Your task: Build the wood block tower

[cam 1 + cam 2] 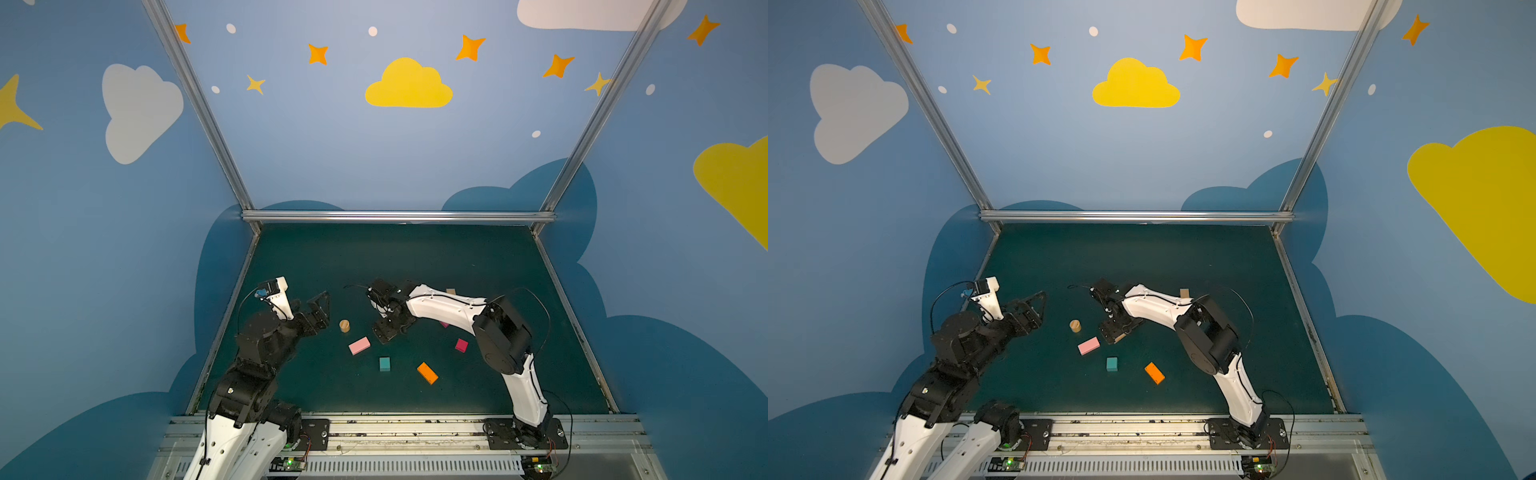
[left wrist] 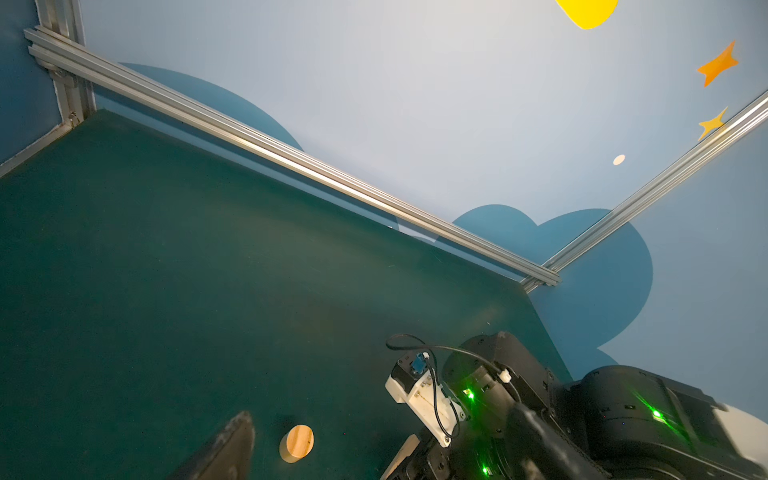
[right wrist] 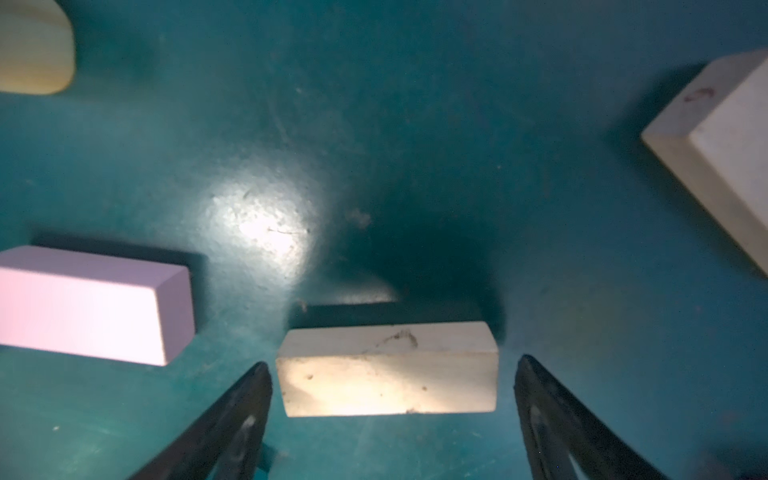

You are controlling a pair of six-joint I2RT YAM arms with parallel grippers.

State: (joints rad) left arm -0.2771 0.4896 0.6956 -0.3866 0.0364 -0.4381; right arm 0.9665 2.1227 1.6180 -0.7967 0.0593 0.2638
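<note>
Nearest the arm bases: orange block [image 1: 427, 372], flat on the green mat [image 1: 415, 266], with teal cube [image 1: 385, 364] near it. Slightly further out: pink block [image 1: 359, 345] to the left and magenta cube [image 1: 461, 345] to the right, well apart. All single and flat, nothing stacked, so no tower begun yet. Probably scattered like this to be picked one at a time.

Next out, near the mat's middle: right gripper [image 3: 392, 362], pointed down over a tan block [image 3: 386, 390]. Wide-spread fingers [image 3: 232, 424], one off each short end of the block, with a sliver of mat on both sides. Touching nothing, holding nothing. Probably lined up this way to close along the block's length and start the wide tan base. In the same wrist view, a second tan block [image 3: 715, 158], off to one side and apart.

A little beyond the pink block: wooden cylinder [image 1: 344, 326], seemingly on end, likely meant for the top. Past it, left gripper [image 1: 312, 300], held above the mat, jaws wide apart, empty, clear of every block, presumably waiting out of the way.

Furthest back, behind the right arm [image 1: 440, 307]: one more tan block [image 1: 451, 291], half hidden. Cannot tell whether the same as the second.
</note>
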